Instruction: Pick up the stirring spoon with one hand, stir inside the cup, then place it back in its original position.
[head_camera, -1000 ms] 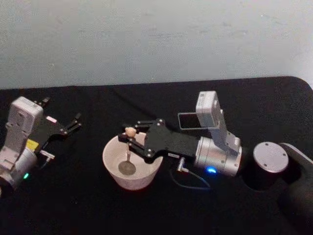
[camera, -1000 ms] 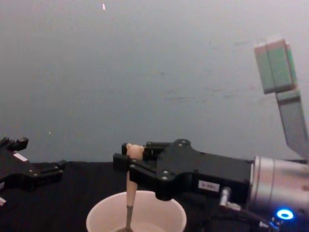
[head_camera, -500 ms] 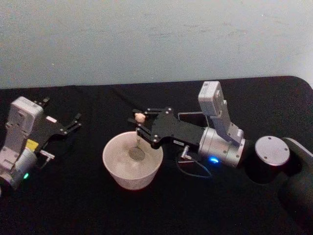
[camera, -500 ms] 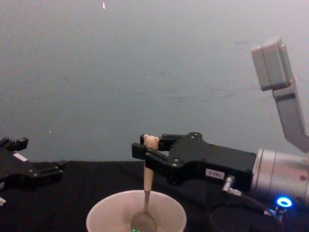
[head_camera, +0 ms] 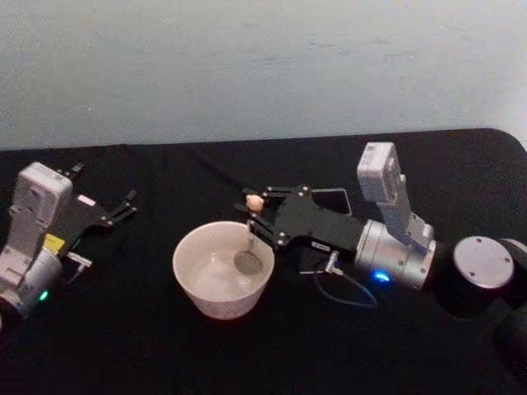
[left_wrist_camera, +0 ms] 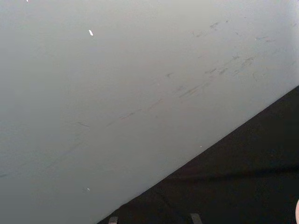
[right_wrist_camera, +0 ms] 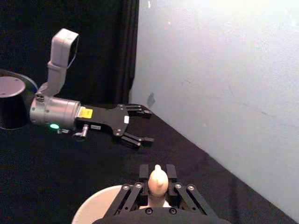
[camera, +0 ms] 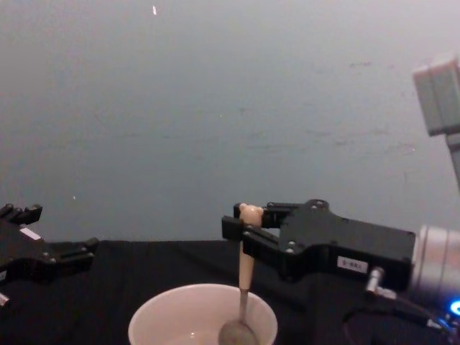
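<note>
Jaws of the right gripper (head_camera: 257, 206) are clenching the slim stirring spoon (head_camera: 248, 260) just under the small bear head that tops its pale peach handle, holding it near upright. Its shiny round silver bowl is sitting low inside the wide, round, cream-white cup (head_camera: 183, 284), toward the cup's right side; whether it is touching the bottom cannot be told. The cup is standing on the black-covered table (head_camera: 123, 346). A dark grey square holder box (head_camera: 333, 192) is showing just behind the right gripper's body. The left gripper (head_camera: 104, 187) is idling well left of the cup, spread apart and grasping nothing.
</note>
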You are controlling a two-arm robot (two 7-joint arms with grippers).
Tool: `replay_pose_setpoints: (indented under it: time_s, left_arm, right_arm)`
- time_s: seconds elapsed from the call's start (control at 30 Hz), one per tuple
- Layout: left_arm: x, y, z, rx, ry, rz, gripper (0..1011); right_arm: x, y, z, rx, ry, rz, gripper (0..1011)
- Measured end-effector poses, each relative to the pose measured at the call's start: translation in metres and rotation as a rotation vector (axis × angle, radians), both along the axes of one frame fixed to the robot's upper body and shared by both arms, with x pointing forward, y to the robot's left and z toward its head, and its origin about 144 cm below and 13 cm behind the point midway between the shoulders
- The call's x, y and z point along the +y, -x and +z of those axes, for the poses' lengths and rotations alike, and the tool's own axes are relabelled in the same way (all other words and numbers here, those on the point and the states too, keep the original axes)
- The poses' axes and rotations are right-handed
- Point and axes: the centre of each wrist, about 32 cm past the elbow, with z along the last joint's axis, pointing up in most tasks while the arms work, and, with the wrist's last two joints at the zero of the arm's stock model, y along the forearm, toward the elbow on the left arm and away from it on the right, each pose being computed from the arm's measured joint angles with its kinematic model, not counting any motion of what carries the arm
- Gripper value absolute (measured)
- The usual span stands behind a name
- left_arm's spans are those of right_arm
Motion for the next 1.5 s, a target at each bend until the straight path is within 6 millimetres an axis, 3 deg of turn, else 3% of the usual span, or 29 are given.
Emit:
replay_pose_setpoints:
  time_s: [0.27,0.57,1.0,1.5]
  left_arm:
    - [0.000,0.000,0.000,0.000,0.000,0.000,1001]
    - [0.000,0.000,0.000,0.000,0.000,0.000,1001]
    - [0.000,0.000,0.000,0.000,0.000,0.000,1001]
    - [0.000,0.000,0.000,0.000,0.000,0.000,1001]
  right_arm:
    - [0.000,0.012,-0.001,0.017,-0.004,0.035,214]
    - [0.014,0.019,-0.003,0.038,-0.008,0.107,214]
    - [0.035,-0.002,-0.004,0.009,-0.007,0.095,214]
    - [0.026,-0.015,-0.005,-0.005,0.004,0.014,214]
